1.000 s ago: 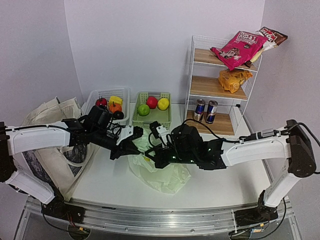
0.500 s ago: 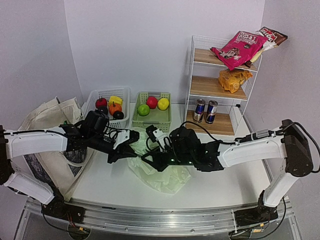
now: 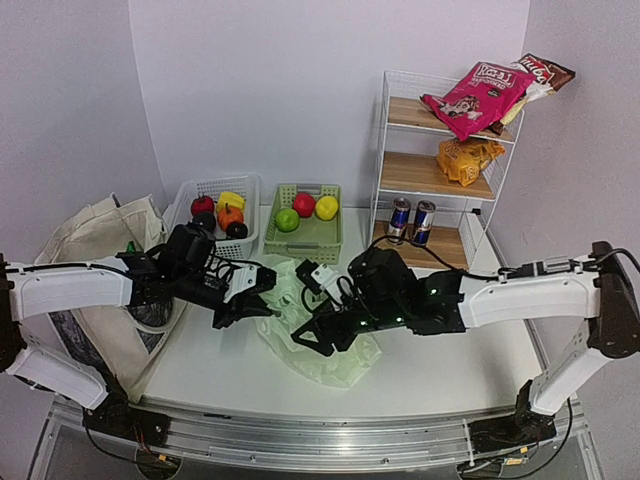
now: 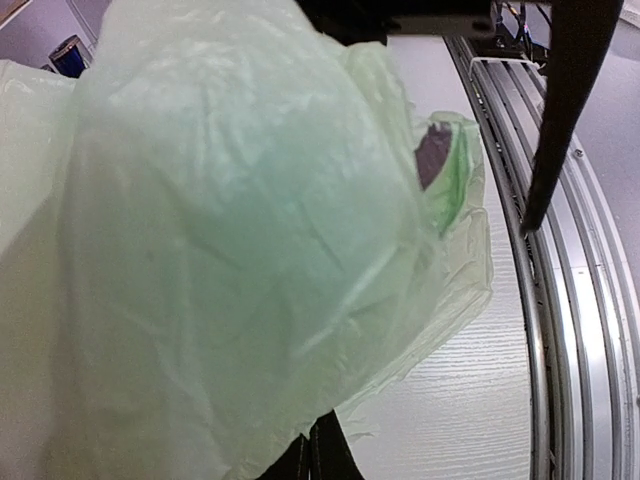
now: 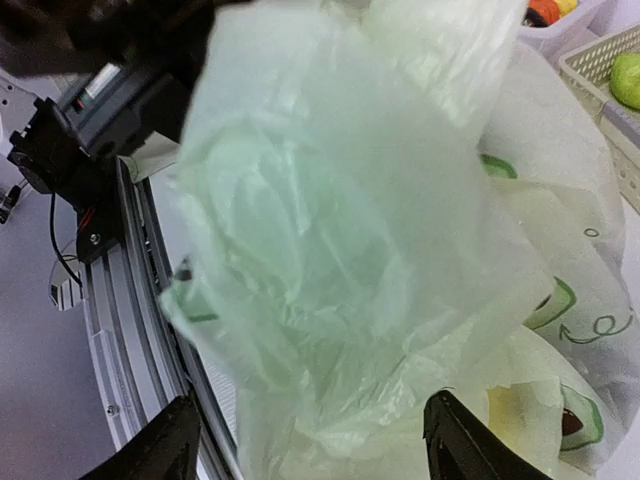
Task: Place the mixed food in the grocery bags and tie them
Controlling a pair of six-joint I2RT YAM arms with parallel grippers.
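Note:
A pale-green plastic grocery bag [image 3: 325, 345] printed with avocado halves lies crumpled at the table's middle. My left gripper [image 3: 258, 303] is shut on its thin film at the bag's left edge, and the film [image 4: 230, 230] fills the left wrist view above the closed gripper [image 4: 315, 455]. Over the bag's near side, my right gripper [image 3: 312, 338] is open, its fingers [image 5: 175, 445] wide apart with loose film [image 5: 340, 250] hanging between them, ungripped. The cream canvas tote [image 3: 95, 240] stands at the far left. An orange snack packet [image 3: 468, 158] and drink cans [image 3: 411, 220] sit on the shelf.
A white wire shelf rack [image 3: 385, 150] stands back right, with pink and brown snack bags [image 3: 478, 90] on its top. A white basket [image 3: 190, 195] and a green basket [image 3: 300, 240] holding fruit sit at the back. The metal rail [image 3: 300, 440] runs along the near edge.
My right gripper has opened and let go of the bag's film, and its arm has drawn slightly right. The left gripper stays shut on the bag and has shifted a little nearer.

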